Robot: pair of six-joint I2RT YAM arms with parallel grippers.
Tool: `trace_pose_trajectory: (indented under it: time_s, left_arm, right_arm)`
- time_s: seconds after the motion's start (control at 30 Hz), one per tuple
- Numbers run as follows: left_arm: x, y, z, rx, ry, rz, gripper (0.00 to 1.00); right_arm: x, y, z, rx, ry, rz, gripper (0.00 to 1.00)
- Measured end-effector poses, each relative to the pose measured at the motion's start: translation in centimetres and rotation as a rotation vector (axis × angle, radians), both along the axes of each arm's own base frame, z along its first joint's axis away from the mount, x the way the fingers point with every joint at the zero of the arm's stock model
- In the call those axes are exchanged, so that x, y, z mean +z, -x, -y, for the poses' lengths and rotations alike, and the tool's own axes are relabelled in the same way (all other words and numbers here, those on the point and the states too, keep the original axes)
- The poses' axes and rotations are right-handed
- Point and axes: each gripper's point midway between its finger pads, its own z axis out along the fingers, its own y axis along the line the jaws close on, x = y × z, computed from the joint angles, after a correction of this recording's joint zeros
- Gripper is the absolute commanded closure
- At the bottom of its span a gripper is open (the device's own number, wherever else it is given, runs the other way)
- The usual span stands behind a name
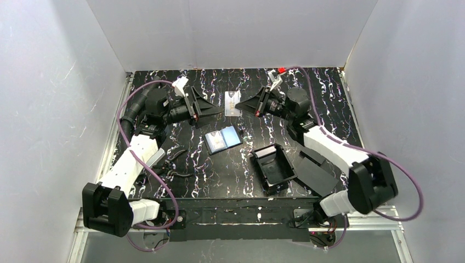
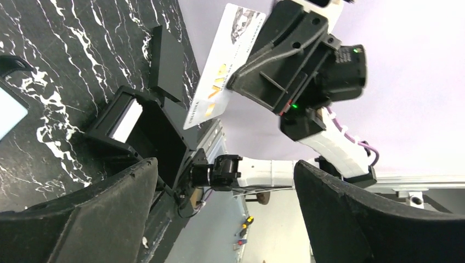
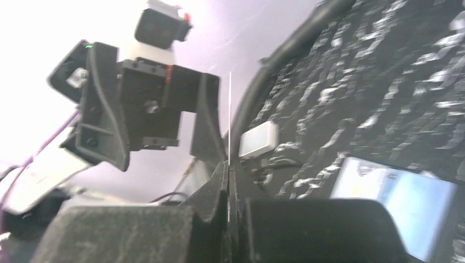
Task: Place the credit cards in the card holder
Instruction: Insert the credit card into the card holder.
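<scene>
Seen from above, the left gripper (image 1: 212,108) and the right gripper (image 1: 244,104) face each other tip to tip over the far middle of the black marbled table (image 1: 214,172). A white credit card (image 1: 232,103) is held roughly flat between them. The card holder (image 1: 223,139) lies open and flat on the table just in front of the two grippers, its pale blue inside facing up. Nearer the arm bases, to the right, sits a black tray (image 1: 262,176) with a white strip at its far end. Flat black slabs (image 1: 317,172) lie just beside the tray on its right.

From the left wrist, the left gripper's two fingers are spread wide with nothing between them. Beyond them the right gripper pinches a long edge of the white card, which carries gold lettering and a small grey picture. The tray shows behind it, and a sliver of the card holder's blue sits at the left edge.

From the right wrist, the right fingers are clamped on the card, which appears edge-on as a thin white line rising from the tips. The left gripper faces it, spread apart. The blurred blue of the card holder lies on the table at lower right.
</scene>
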Motion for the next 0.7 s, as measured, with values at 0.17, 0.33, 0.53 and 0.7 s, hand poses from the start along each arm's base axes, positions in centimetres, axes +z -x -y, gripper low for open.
trace_pose_trajectory:
  time_s: [0.17,0.33,0.53,0.7]
  left_arm:
    - [0.7,0.1,0.1,0.012,0.057,-0.02,0.33]
    - [1.5,-0.1,0.2,0.021,0.091,-0.015,0.55]
    - [2.0,-0.7,0.1,0.049,0.104,0.006,0.75]
    - [1.9,-1.1,0.1,0.063,0.102,0.013,0.89]
  right_arm:
    - [0.5,1.0,-2.0,0.21,-0.166,-0.062,0.99]
    - [1.5,2.6,-2.6,0.347,-0.256,-0.09,0.99]
    - [1.4,3.5,-2.8,0.43,-0.292,-0.13,0.99]
    - [1.0,3.7,-2.9,0.463,-0.295,-0.155,0.99]
